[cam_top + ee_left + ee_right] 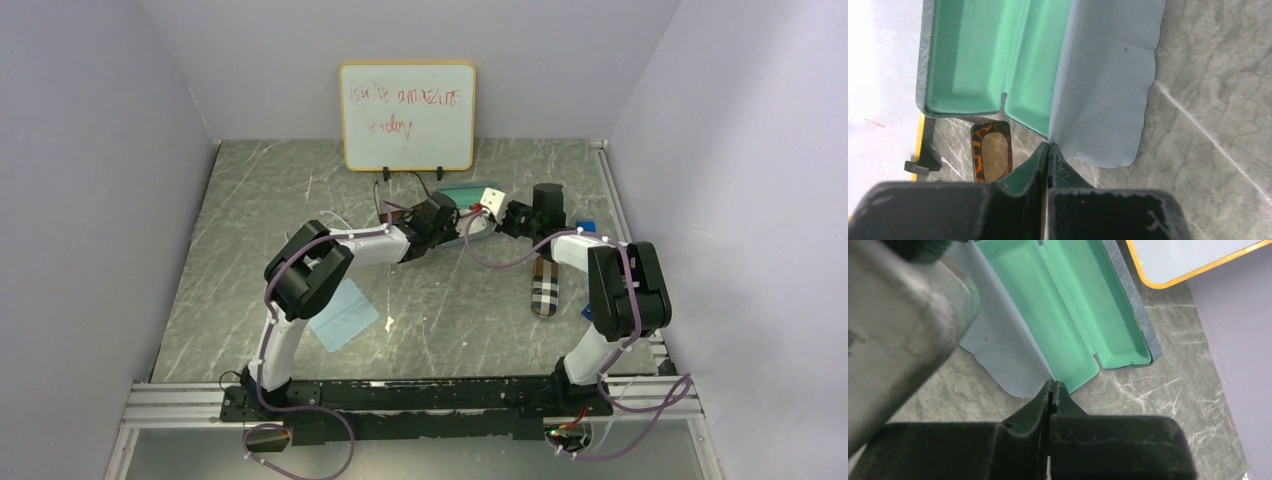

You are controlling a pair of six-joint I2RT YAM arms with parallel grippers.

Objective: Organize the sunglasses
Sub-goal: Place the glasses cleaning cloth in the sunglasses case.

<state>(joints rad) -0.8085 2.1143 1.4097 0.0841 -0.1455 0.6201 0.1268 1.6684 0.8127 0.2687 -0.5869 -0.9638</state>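
A grey case (973, 55) lies open at the back middle of the table, its green lining up. A light-blue cloth (1103, 85) hangs over one half of it. My left gripper (1048, 146) is shut on the cloth's near edge. From the other side, my right gripper (1053, 386) is shut at the cloth's (998, 340) edge, where it meets the green lining (1073, 305). One pair of sunglasses (992, 157), with a tortoise-brown frame and amber lens, lies on the table beside the case, left of my left fingers. In the top view my left wrist partly hides the sunglasses.
A whiteboard (407, 115) stands just behind the case. A plaid case (545, 285) lies by the right arm. A second light-blue cloth (343, 313) lies beside the left arm. Grey walls close in both sides.
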